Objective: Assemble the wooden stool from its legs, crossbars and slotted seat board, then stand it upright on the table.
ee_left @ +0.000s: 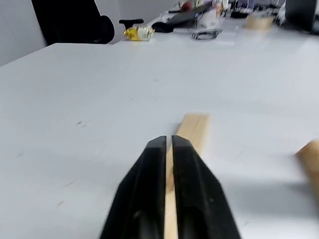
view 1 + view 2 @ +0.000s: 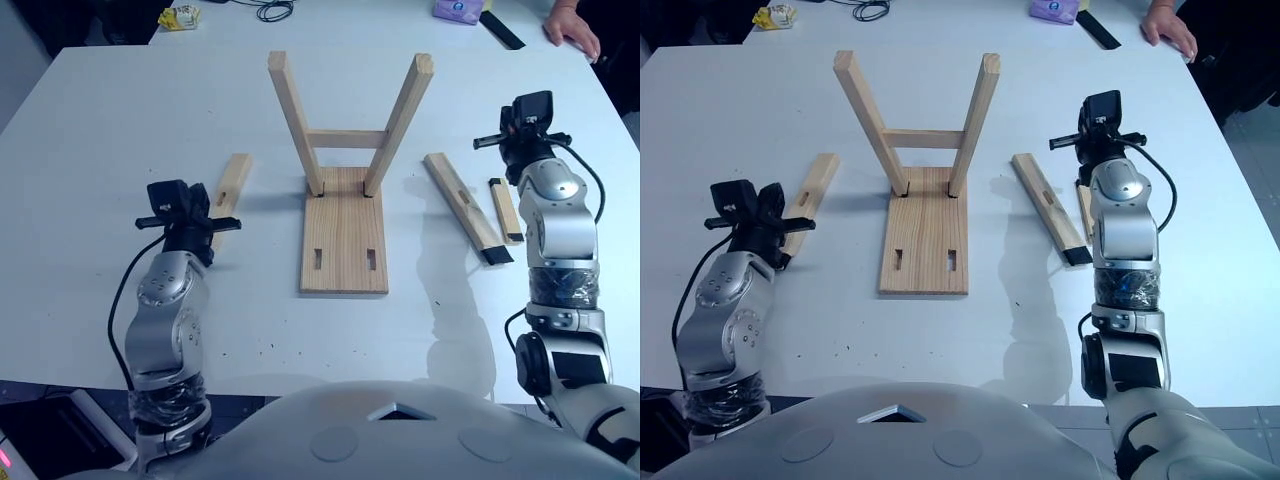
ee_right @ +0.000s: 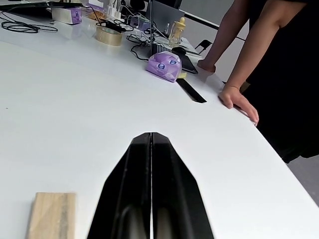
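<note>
- The pale wooden seat board (image 2: pixel 343 225) lies flat in the middle of the white table (image 2: pixel 120 120). Its long axis runs away from the robot, and two slots at its near end are unfilled.
- Two legs (image 2: pixel 297 125), joined by a crossbar (image 2: pixel 345 138), stand in its far slots and splay outward toward their tops.
- The left loose leg (image 2: pixel 232 185) and right loose leg (image 2: pixel 455 195) lie flat on either side of the board.
- The left gripper (image 1: pixel 169 139) is over the left loose leg with its fingers all but pressed together. The right gripper (image 3: pixel 151 134) is pressed together and holds nothing.

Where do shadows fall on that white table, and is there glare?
Left eye view: the white table is evenly lit, without glare; the upright pale wooden leg frame and the loose wooden leg right of it cast only soft, faint shadows. Left wrist view: a grey shadow band lies beneath the wooden piece cut off at the edge.
</note>
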Robot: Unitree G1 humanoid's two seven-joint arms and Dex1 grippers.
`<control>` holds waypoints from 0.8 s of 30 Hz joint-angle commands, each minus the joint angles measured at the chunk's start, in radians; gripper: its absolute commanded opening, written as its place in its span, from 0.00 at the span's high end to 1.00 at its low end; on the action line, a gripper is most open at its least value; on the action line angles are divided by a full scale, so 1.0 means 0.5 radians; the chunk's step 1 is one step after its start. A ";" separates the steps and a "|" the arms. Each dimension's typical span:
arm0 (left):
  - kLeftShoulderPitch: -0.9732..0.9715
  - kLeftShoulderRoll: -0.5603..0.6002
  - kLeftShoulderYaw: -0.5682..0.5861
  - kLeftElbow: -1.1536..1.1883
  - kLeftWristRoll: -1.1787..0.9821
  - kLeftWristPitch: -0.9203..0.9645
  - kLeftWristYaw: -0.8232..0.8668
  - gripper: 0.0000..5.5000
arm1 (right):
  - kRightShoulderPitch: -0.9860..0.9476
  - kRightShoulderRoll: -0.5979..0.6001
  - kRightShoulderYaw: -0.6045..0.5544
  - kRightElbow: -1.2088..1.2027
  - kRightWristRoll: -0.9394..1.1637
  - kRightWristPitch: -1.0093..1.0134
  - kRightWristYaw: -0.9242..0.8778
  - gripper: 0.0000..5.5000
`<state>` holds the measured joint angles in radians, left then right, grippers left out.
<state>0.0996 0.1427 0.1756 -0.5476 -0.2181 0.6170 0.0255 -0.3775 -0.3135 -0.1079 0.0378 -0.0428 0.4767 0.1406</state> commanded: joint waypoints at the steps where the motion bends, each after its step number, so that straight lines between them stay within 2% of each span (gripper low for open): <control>1: 0.041 -0.001 -0.077 -0.024 0.023 -0.026 -0.046 0.81 | 0.016 0.044 0.025 -0.082 0.012 0.026 -0.018 1.00; 7: 0.006 0.053 -0.071 0.064 0.092 -0.081 -0.072 0.64 | 0.093 -0.009 0.118 -0.144 -0.050 0.032 0.040 1.00; 12: -0.052 0.066 -0.038 0.117 0.088 -0.102 -0.090 0.64 | 0.231 -0.224 0.101 -0.111 0.002 0.220 0.283 1.00; 18: 0.104 -0.011 -0.074 0.037 0.148 -0.155 -0.029 0.64 | 0.345 -0.447 0.144 -0.308 0.091 0.392 0.607 0.84; 24: 0.134 -0.053 -0.013 0.033 0.179 -0.207 0.023 0.64 | 0.389 -0.501 0.108 -0.326 0.092 0.568 0.609 0.68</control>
<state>0.1766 0.1190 0.1564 -0.5269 -0.1424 0.5248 0.0240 -0.1799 -0.5568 -0.0437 -0.1408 0.0010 0.7407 0.4562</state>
